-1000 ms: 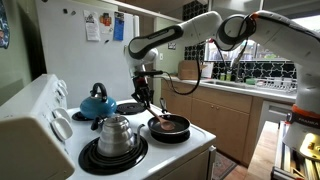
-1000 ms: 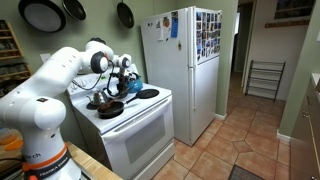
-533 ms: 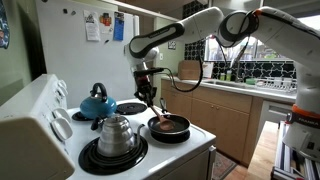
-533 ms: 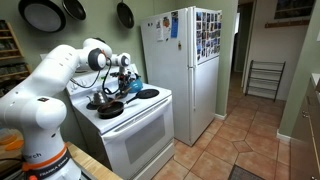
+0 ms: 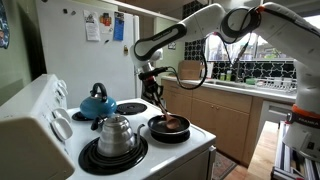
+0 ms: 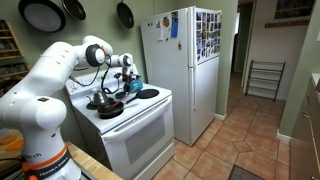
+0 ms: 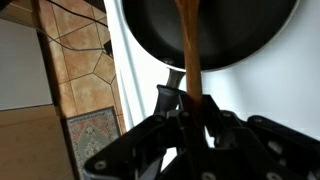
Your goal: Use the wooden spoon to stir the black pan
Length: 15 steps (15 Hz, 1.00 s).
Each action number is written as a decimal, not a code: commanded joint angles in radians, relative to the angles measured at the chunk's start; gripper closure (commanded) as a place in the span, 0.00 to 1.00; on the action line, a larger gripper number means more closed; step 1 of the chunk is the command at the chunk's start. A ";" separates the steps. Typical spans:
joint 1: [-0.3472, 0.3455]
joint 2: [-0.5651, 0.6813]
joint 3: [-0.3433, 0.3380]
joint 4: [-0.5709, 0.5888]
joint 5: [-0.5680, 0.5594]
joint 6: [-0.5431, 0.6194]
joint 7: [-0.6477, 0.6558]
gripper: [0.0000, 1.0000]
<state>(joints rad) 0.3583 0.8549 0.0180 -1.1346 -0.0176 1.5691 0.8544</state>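
Observation:
The black pan (image 5: 170,127) sits on the front burner of the white stove; it also shows in an exterior view (image 6: 110,108) and fills the top of the wrist view (image 7: 205,30). My gripper (image 5: 152,84) is above the pan, shut on the handle of the wooden spoon (image 5: 161,105). The spoon slants down with its tip inside the pan. In the wrist view the spoon (image 7: 188,50) runs from my jaws (image 7: 192,108) up into the pan. In an exterior view (image 6: 122,80) the gripper hangs over the stove.
A shiny steel kettle (image 5: 116,132) stands on the near burner and a blue kettle (image 5: 97,101) on the back one. A white fridge (image 6: 185,70) stands beside the stove. A counter with a cutting board (image 5: 189,70) lies behind the arm.
My gripper has moved slightly up and to the right over the pan, taking the spoon's handle with it; the spoon tip stays in the pan.

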 commanded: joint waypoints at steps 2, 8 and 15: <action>0.003 -0.058 -0.021 -0.092 -0.019 -0.017 0.073 0.96; -0.005 -0.083 -0.041 -0.125 -0.057 -0.053 0.131 0.96; -0.018 -0.056 -0.048 -0.086 -0.082 -0.078 0.174 0.96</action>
<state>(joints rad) 0.3476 0.8006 -0.0371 -1.2185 -0.0908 1.5022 1.0062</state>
